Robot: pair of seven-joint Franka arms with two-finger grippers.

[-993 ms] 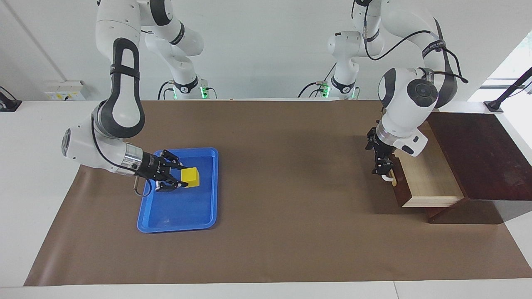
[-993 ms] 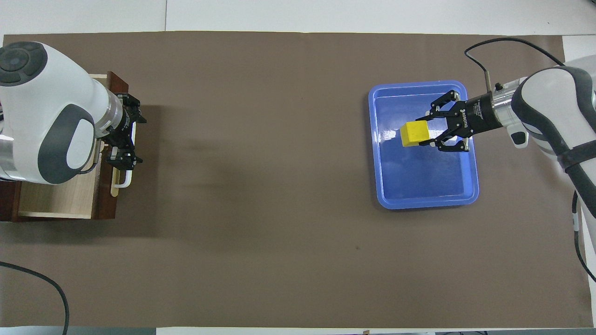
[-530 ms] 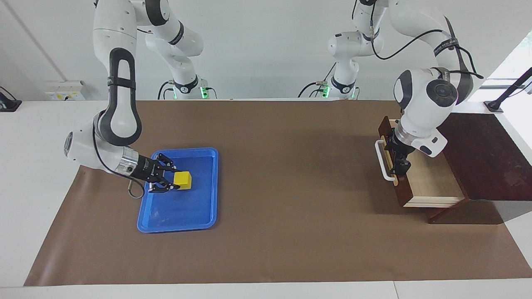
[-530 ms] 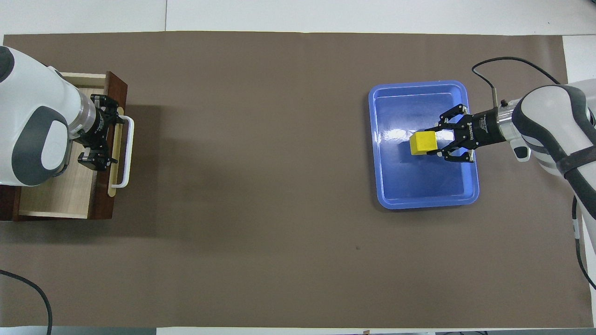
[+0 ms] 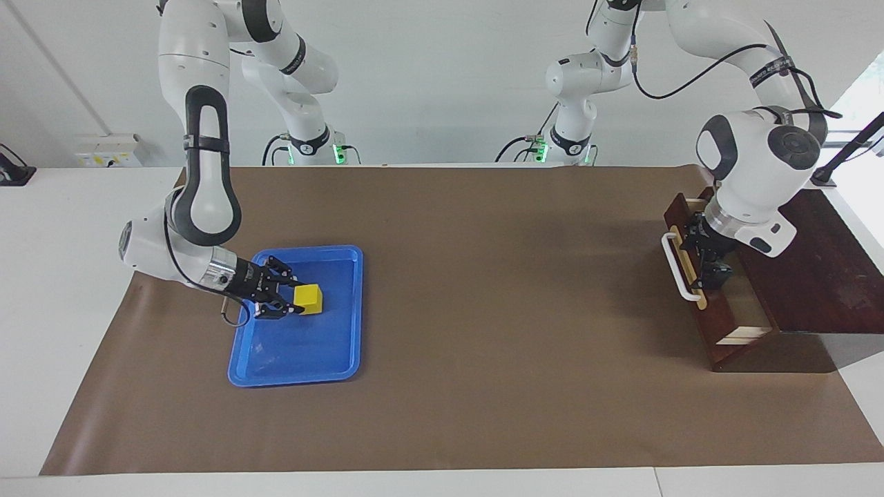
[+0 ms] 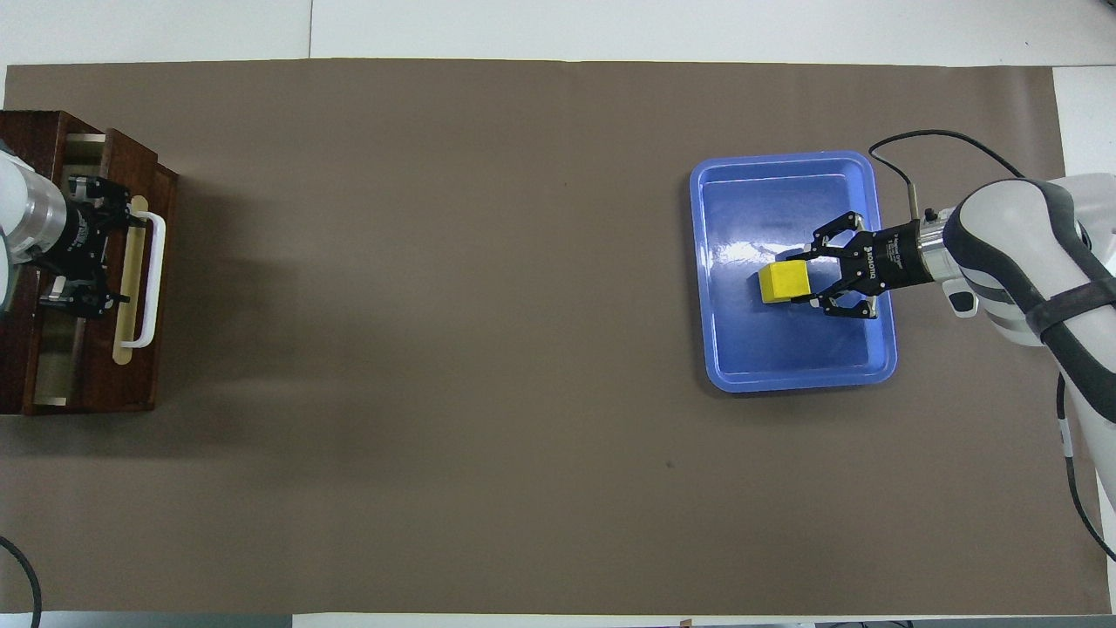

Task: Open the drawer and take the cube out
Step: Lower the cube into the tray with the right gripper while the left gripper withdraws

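Cube sits in the blue tray, low on its floor, near the middle of the tray. Right gripper reaches in from the tray's outer side, its fingers narrow, clamped on the cube's two sides. Drawer, well apart from the tray at the left arm's end of the surface, is only a little way out of its dark box. Left gripper is over the drawer, just inside the white handle; its fingers are fully open.
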